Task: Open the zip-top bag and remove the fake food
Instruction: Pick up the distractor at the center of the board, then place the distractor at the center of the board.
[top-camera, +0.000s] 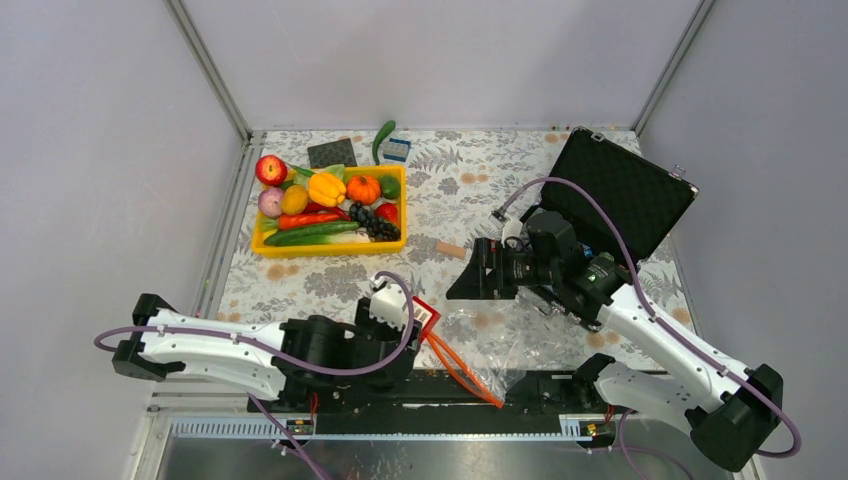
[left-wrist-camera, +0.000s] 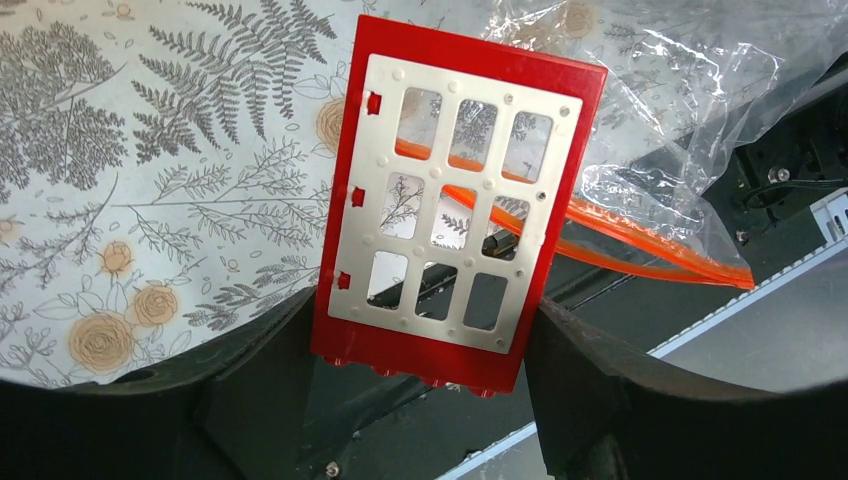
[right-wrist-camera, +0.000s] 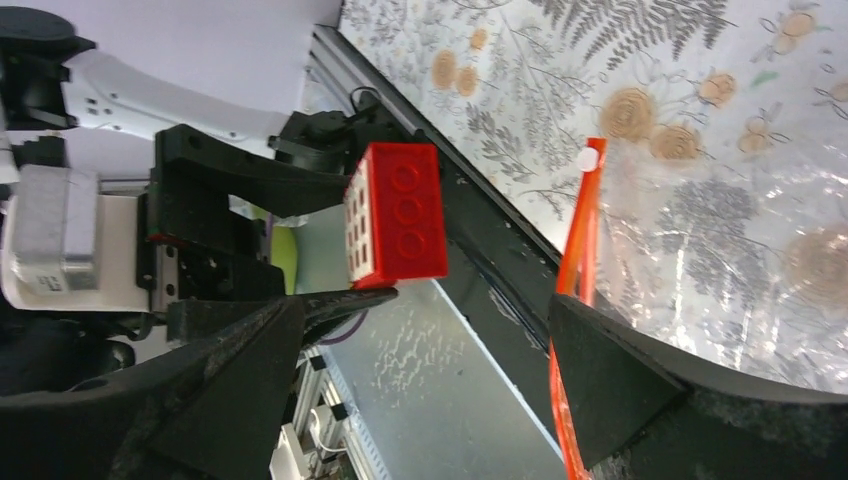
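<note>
My left gripper (left-wrist-camera: 415, 330) is clamped on a red block (left-wrist-camera: 455, 170); the right gripper (right-wrist-camera: 428, 308) hangs spread wide over the bag (top-camera: 490, 335), which lies flat at the desk's (top-camera: 480, 190) near edge. The fake food (top-camera: 330, 190) sits in the yellow tray (top-camera: 330, 247). I judge the emptying nearly finished, so next I must set the block down clear of the bag.

Fake food (top-camera: 327, 188) in tray (top-camera: 330, 247), zip-top bag (top-camera: 520, 338) nearer

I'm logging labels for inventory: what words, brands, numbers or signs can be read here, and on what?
No text can be read.
On the small blue-and-white striped object at the table's far edge: any print is too small to tell.
On the red plastic brick with a white window grille, in the left hand: no lettering shows.
</note>
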